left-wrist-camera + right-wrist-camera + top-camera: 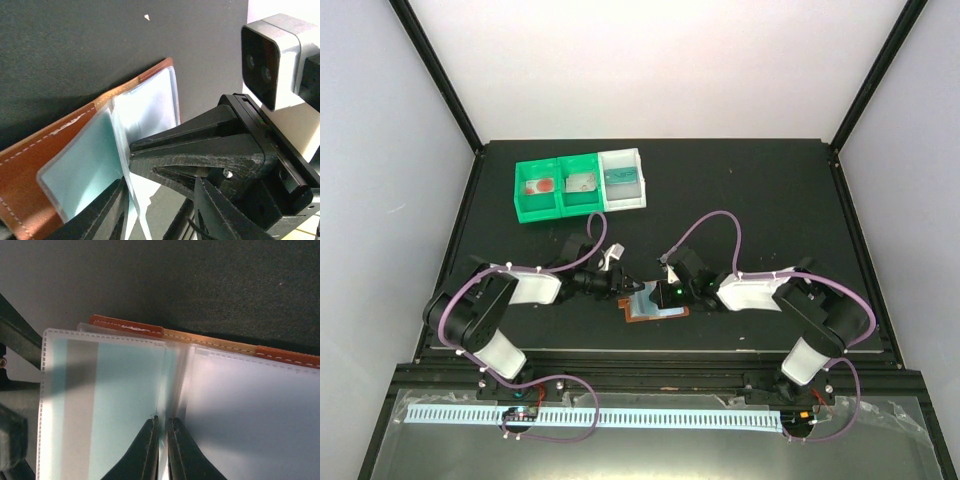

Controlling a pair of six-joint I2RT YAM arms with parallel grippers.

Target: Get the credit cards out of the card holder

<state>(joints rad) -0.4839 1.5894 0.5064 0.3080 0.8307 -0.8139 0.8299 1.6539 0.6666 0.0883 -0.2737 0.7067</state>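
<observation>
The card holder (642,317) lies open on the black table, its brown cover (30,170) under clear pocket leaves. A light blue credit card (125,400) sits inside the left pocket, and a pale one (250,405) fills the right pocket. My right gripper (163,420) is shut on a thin clear leaf at the holder's middle fold; in the left wrist view its fingers (190,145) reach in from the right. My left gripper (159,179) stands open, with a clear leaf edge hanging between its spread fingers. In the top view, both grippers (618,285) (658,296) meet over the holder.
Two green bins (542,188) and a white bin (623,177) stand side by side at the back left of the table, each with small items inside. The right wrist camera housing (270,60) looms close beside the left gripper.
</observation>
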